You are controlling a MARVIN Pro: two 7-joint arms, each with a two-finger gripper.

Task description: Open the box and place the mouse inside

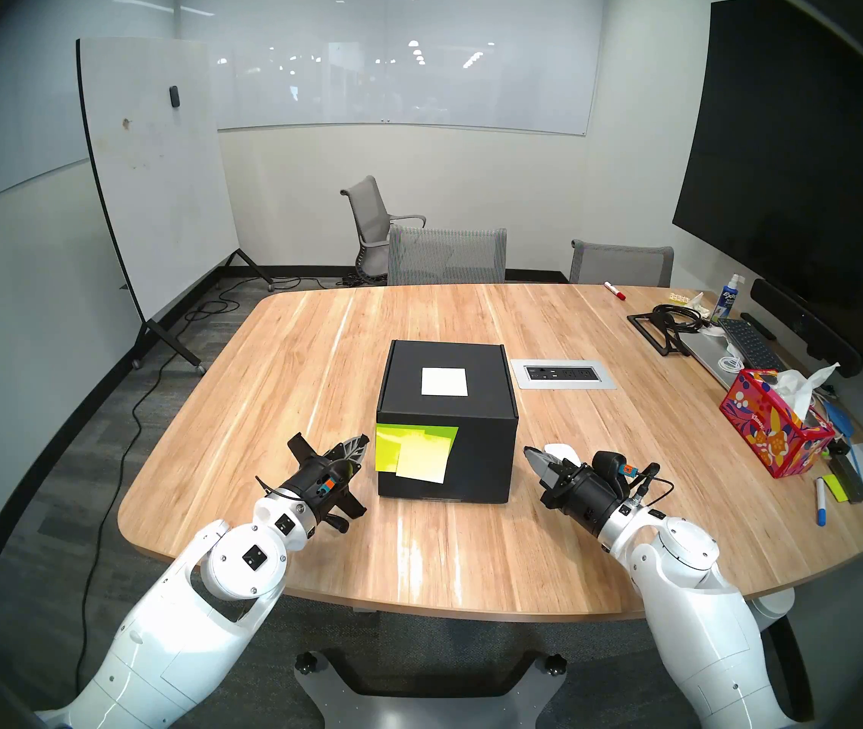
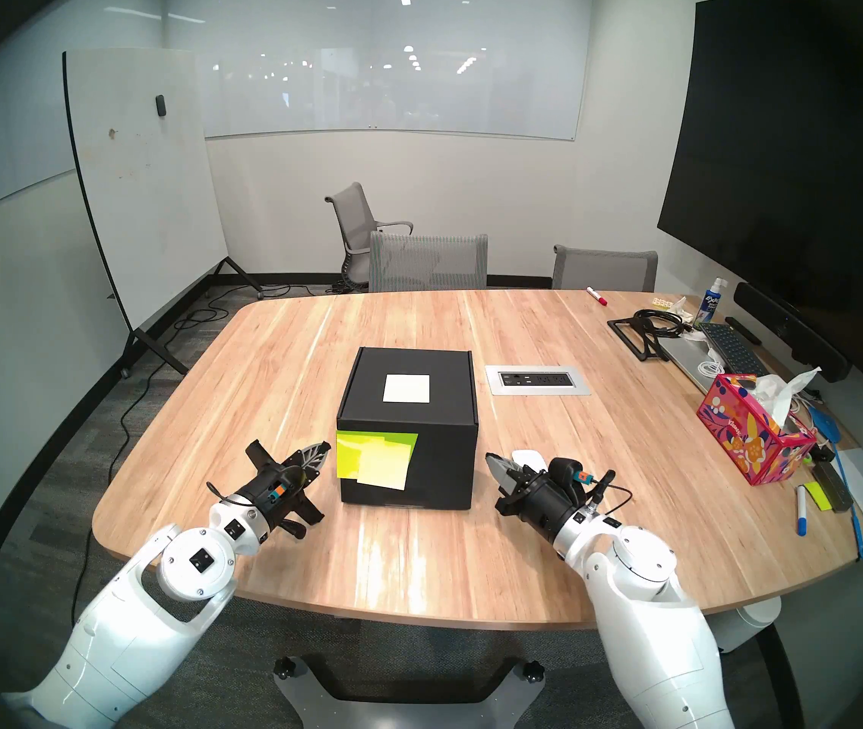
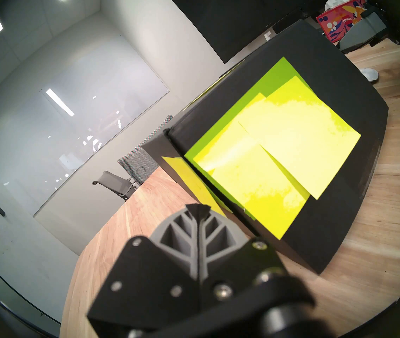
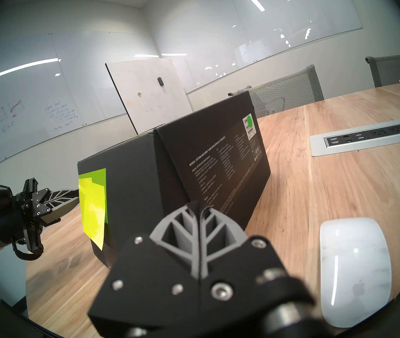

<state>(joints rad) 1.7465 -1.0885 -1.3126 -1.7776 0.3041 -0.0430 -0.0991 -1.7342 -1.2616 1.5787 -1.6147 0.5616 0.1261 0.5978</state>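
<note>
Both grippers are clenched empty. The closed black cardboard box (image 1: 448,423) sits between the left gripper (image 1: 363,440) and the right gripper (image 1: 528,452); light, stiff, lift its front flap. The white mouse (image 4: 355,269), just beside the right gripper, looks slick; pinch its sides.

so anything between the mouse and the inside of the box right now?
Yes: the box is closed, its lid flat on top and front flap down, so the lid blocks the way in. The mouse lies on the table by the box's right side, beside the shut right gripper. Nothing else intervenes.
</note>
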